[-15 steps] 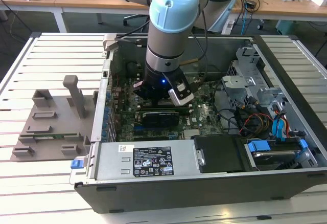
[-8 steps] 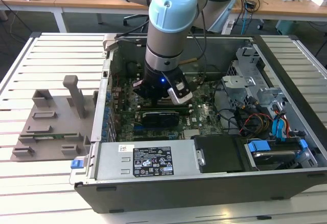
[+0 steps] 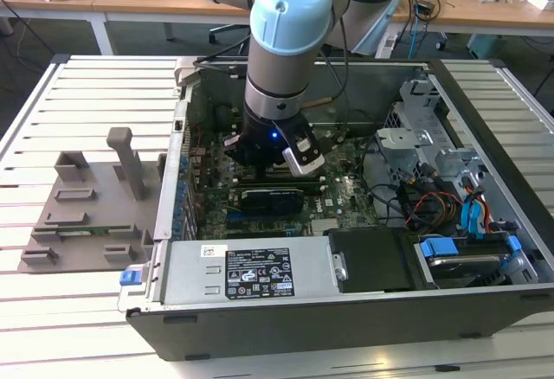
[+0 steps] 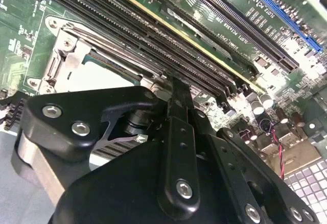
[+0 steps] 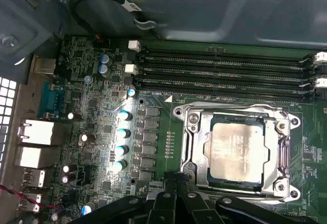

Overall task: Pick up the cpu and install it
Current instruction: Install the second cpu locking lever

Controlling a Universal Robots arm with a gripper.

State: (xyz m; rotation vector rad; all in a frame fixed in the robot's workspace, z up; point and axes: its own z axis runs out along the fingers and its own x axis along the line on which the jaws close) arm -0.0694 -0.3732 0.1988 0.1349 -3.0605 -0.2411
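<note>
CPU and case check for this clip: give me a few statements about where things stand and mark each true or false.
1. The cpu lies inside the socket frame on the motherboard. True.
2. The arm reaches down into the open case. True.
3. The cpu lies on the grey fixture outside the case. False: it sits in the socket.
4. The memory slots run beside the socket. True.
5. The case is closed with a side panel. False: it lies open.

The arm [image 3: 290,24] reaches steeply down, its wrist pointing toward the floor. The gripper [image 3: 275,161] hangs low below it. Its black linkages fill the near foreground in both wrist views.
</note>
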